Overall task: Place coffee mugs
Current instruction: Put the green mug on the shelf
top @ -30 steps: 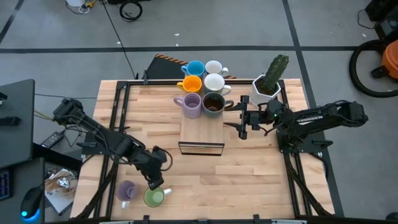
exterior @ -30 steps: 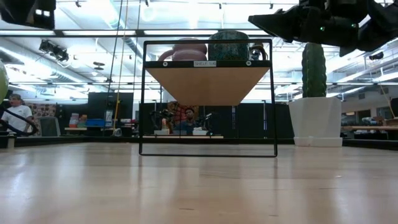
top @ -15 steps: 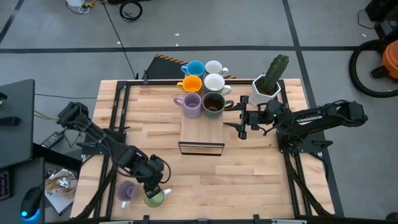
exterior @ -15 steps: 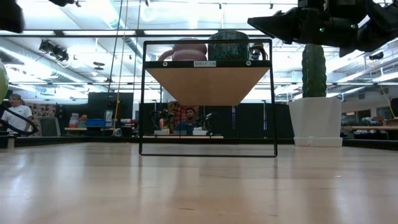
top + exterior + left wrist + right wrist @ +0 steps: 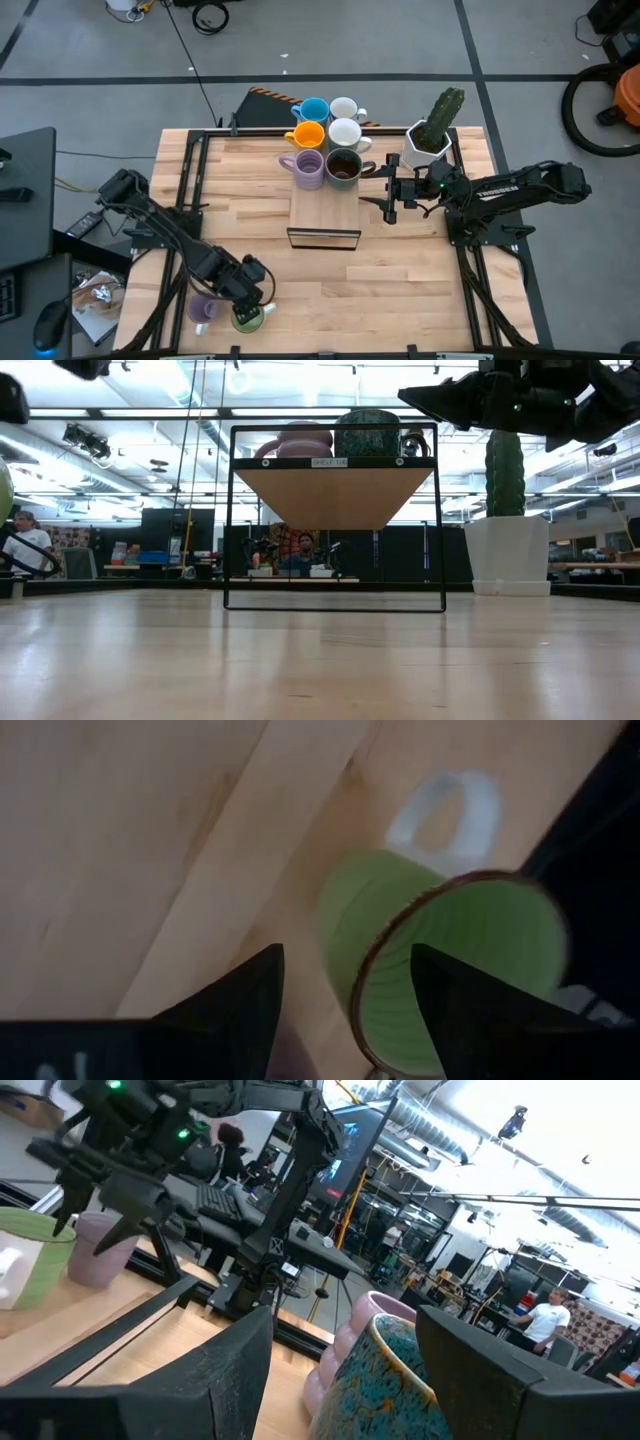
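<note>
1. Mugs come first: a small round green mug [image 5: 247,318] with a white handle sits at the near left edge of the pale wooden table [image 5: 400,280], touching or nearly touching a small lavender mug [image 5: 203,307].
2. Six more mugs (orange, light blue, two white, lavender, dark brown) stand together on top of a little wooden shelf with a black wire frame [image 5: 323,212] at the back.
3. The left gripper [image 5: 252,297] is right above the green mug with its fingers partly open, one finger [image 5: 235,1000] outside the wall and one [image 5: 470,1005] over the rim.
4. To do it well, I think it should go lower, pinch the wall firmly, and not bump the lavender mug.
5. The right gripper [image 5: 388,198] waits beside the shelf, fingers spread, holding nothing.
6. A white pot with a green cactus [image 5: 432,133] stands at the back right.
7. Behind is a big workshop with bright lights, screens and people.
</note>
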Controlling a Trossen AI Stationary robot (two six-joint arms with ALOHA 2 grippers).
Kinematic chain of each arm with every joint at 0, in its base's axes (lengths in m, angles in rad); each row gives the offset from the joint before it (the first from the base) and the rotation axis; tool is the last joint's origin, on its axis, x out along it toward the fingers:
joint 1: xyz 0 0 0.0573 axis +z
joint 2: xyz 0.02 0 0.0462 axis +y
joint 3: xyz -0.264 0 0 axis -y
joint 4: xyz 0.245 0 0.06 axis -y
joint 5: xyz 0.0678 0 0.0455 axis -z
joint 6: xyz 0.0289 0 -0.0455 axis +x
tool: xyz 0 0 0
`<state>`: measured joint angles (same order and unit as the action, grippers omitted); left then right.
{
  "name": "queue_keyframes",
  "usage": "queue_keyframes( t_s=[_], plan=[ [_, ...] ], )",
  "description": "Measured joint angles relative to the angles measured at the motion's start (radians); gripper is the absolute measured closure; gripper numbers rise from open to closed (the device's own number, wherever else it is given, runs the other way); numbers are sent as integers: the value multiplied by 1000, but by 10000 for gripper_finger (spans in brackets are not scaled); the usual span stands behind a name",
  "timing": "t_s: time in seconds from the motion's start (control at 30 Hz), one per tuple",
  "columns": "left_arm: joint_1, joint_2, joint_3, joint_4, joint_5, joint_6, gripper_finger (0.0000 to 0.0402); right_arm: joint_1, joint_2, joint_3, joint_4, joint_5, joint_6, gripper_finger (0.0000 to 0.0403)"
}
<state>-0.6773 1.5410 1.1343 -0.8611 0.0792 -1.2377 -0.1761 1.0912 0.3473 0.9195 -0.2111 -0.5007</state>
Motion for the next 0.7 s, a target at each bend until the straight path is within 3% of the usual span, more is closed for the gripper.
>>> queue_keyframes(
  t_s=[0.33, 0.7],
  plan=[
    [-7, 112, 0, 39, 24, 27, 190, 0, 0, 0, 4, 0, 5, 149],
    [39, 180, -1, 47, 75, 208, 320, -1, 0, 0, 7, 0, 26, 149]
  ],
)
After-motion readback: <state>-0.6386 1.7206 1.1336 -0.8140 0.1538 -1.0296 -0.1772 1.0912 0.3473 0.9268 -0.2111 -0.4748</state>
